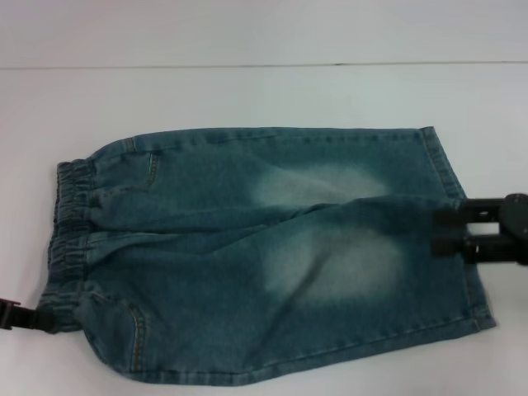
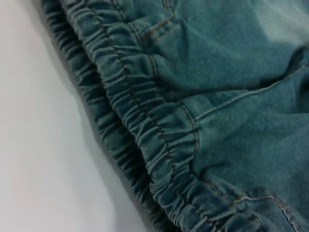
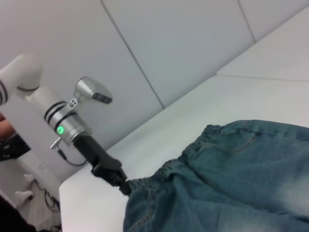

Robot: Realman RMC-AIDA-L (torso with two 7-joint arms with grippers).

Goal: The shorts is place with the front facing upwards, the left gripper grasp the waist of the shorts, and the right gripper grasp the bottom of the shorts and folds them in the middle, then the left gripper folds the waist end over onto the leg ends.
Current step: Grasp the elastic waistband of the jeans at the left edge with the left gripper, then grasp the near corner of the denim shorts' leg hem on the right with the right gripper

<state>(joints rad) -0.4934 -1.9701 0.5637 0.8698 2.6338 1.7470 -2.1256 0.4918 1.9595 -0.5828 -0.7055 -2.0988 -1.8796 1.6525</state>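
Observation:
The blue denim shorts lie flat on the white table, front up. The elastic waist is at the left and the leg ends at the right. My left gripper is at the near corner of the waist, and the cloth bunches into its tip. The left wrist view shows the gathered waistband close up. My right gripper reaches in from the right over the hem where the two legs meet. Its two black fingers hang apart above the denim.
The table's far edge runs behind the shorts, with a pale wall beyond it. The left arm with its green light stands off the table's corner. Bare white tabletop surrounds the shorts.

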